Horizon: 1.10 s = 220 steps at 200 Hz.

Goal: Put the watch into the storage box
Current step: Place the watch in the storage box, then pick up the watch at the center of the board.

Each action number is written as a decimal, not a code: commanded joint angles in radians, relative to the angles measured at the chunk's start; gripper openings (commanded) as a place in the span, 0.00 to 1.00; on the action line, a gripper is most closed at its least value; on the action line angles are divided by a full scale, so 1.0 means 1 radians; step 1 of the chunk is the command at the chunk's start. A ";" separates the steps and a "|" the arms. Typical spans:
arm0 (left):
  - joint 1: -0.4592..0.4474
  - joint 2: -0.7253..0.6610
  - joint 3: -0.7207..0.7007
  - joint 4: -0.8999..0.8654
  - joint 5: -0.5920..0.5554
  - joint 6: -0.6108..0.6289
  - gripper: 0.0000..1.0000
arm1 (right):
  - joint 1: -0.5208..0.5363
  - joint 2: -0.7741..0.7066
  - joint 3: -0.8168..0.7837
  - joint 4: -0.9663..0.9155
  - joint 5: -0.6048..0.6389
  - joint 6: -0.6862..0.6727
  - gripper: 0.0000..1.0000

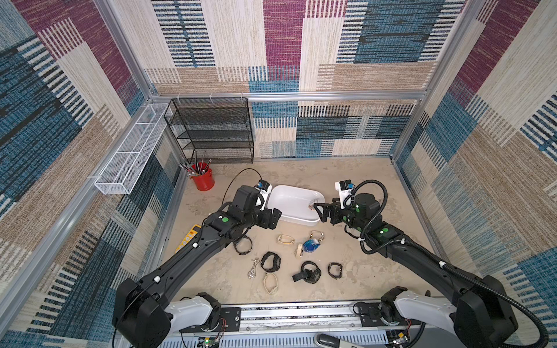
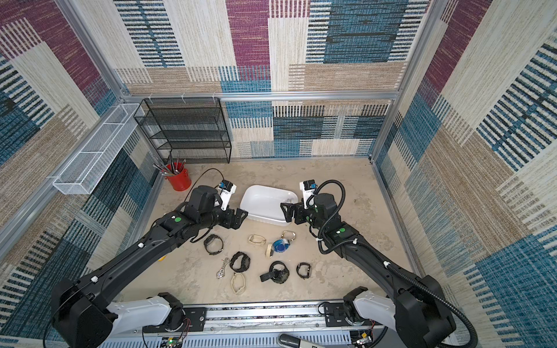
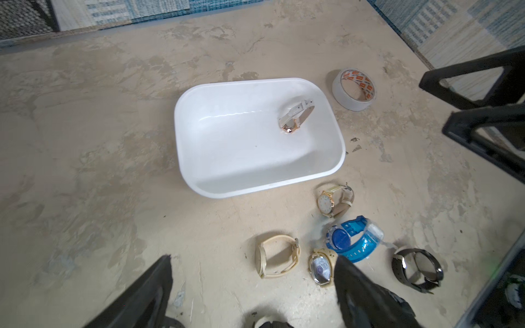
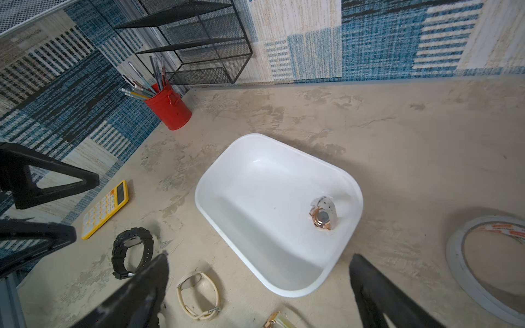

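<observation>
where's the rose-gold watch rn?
The rose-gold watch is inside the storage box, at the end nearest the right gripper, in the corner closest to the tape roll. Both wrist views show it.

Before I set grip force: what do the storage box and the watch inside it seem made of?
Storage box: glossy white plastic, probably; highlights streak its floor. Watch: shiny rose-gold case, likely metal; white strap with punched holes, leather or silicone unclear.

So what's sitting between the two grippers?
The white storage box, holding one white-strapped watch, lies between the left gripper and right gripper, as both top views show.
</observation>
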 commanded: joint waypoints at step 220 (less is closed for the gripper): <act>0.015 0.033 -0.282 -0.117 -0.174 -0.344 0.58 | 0.112 0.089 -0.005 0.132 -0.334 -0.087 1.00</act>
